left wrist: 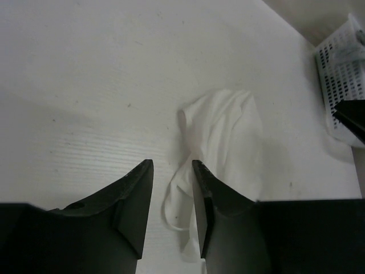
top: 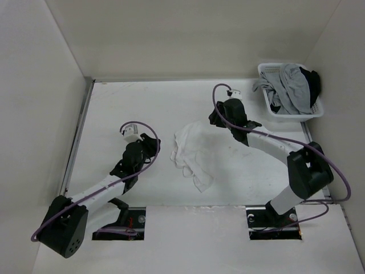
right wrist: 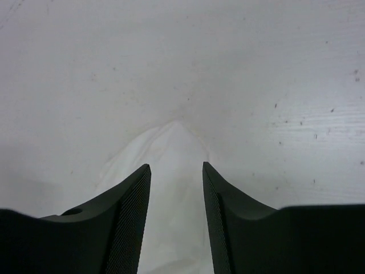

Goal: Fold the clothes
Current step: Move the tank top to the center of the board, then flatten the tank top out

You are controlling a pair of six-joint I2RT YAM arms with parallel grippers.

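White tabletop [top: 131, 108] is carrying a crumpled thin white garment [top: 191, 149]; left gripper [left wrist: 172, 162] and right gripper [right wrist: 176, 165] are hanging released, empty

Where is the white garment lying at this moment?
In the top view the white garment lies crumpled mid-table, between the left gripper and the right gripper.

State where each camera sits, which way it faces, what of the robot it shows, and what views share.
Top external: above and behind the bases, looking down on the white table; both arms show whole.
Left wrist: on the left arm, looking down and forward past the open left gripper at the crumpled white fabric garment and white slatted plastic basket.
Right wrist: on the right arm, looking down past the open right gripper at a garment corner.
Shared: all three show the garment; top and left wrist, the basket.
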